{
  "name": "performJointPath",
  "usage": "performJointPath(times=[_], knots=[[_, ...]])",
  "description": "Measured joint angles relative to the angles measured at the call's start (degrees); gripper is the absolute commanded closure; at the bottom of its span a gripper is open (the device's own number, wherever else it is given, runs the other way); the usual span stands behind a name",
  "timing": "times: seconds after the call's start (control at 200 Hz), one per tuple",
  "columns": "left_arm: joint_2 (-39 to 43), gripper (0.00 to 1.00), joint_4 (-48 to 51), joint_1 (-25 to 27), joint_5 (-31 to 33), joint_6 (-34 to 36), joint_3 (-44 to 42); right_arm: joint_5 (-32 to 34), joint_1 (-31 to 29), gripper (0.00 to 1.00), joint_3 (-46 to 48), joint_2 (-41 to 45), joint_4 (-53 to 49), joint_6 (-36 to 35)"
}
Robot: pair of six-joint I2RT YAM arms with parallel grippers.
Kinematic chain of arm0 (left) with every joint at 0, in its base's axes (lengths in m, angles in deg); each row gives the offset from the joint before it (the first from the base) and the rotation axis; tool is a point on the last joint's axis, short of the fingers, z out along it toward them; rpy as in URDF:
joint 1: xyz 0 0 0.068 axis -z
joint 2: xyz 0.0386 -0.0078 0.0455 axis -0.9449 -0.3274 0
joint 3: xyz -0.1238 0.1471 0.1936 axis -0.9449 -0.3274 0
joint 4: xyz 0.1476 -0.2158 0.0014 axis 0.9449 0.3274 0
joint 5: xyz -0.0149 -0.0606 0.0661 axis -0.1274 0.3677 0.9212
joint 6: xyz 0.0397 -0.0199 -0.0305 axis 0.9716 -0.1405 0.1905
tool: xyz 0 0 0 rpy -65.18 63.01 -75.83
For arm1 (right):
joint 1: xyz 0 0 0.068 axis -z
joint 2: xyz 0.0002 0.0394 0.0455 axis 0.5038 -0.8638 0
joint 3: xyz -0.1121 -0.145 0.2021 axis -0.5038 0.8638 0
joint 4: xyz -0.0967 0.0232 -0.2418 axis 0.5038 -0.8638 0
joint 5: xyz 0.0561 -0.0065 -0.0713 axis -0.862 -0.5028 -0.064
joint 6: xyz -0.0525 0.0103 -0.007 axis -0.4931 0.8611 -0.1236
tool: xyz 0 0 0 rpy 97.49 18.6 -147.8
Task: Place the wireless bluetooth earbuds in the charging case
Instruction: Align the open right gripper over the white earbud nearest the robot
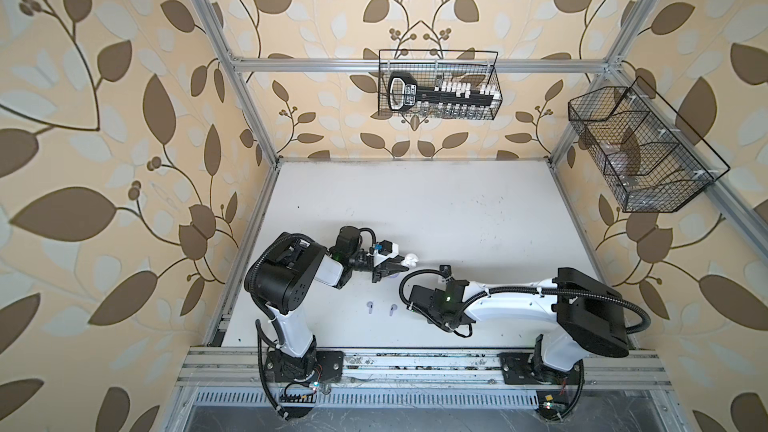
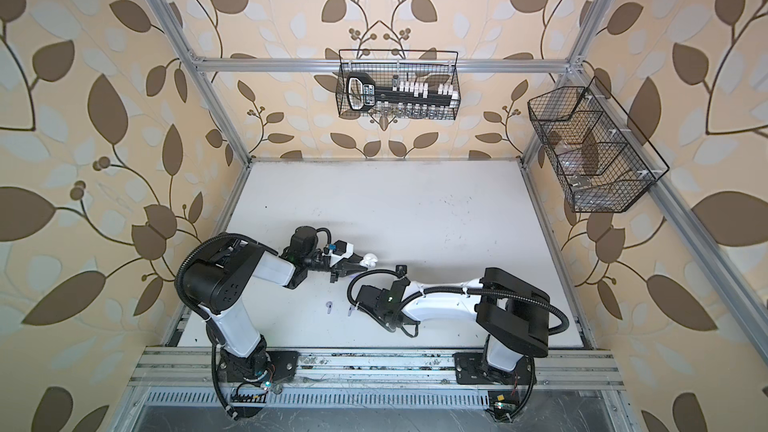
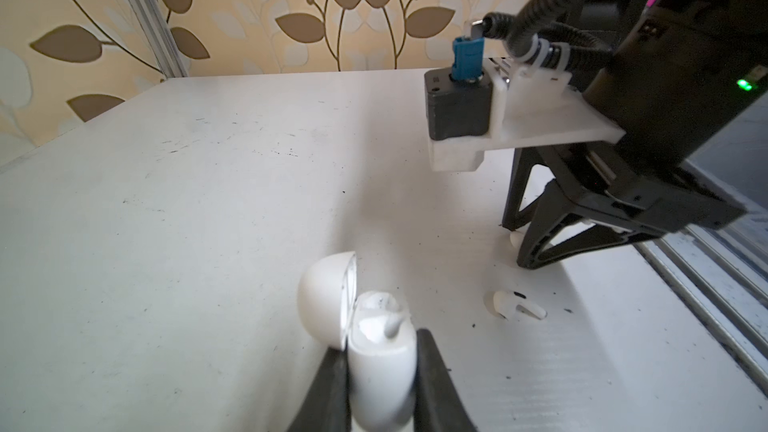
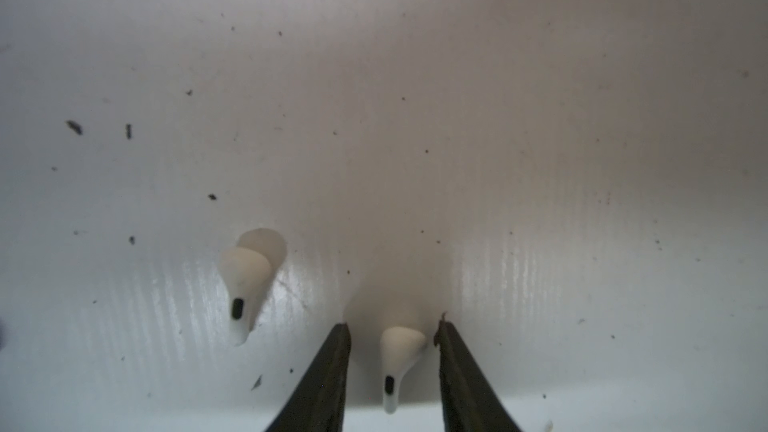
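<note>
My left gripper (image 3: 380, 351) is shut on the white charging case (image 3: 382, 363), gripping its body on both sides. The case's lid (image 3: 326, 297) stands open, and the case shows in both top views (image 1: 410, 260) (image 2: 369, 260). Two tiny stemmed earbuds lie on the white table near its front. One earbud (image 4: 399, 351) sits between the fingers of my right gripper (image 4: 392, 324), which is open with a gap on each side. The other earbud (image 4: 247, 284) lies free beside it (image 1: 369, 306). In the left wrist view my right gripper (image 3: 517, 245) stands tips-down on the table. The inside of the case is blurred.
A black wire basket (image 1: 439, 85) with a tool set hangs on the back rail. A second wire basket (image 1: 640, 151) hangs on the right frame. The white table (image 1: 457, 209) has aluminium rails at its front edge (image 1: 415, 363).
</note>
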Motion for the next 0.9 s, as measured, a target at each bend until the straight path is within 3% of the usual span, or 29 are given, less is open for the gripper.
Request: performJointPath(times=[0.9], knots=[[0.0,1.0,0.0,0.0,0.0,0.0,0.0,-1.3,0.5,0.69,3.3,2.7,3.2,0.0]])
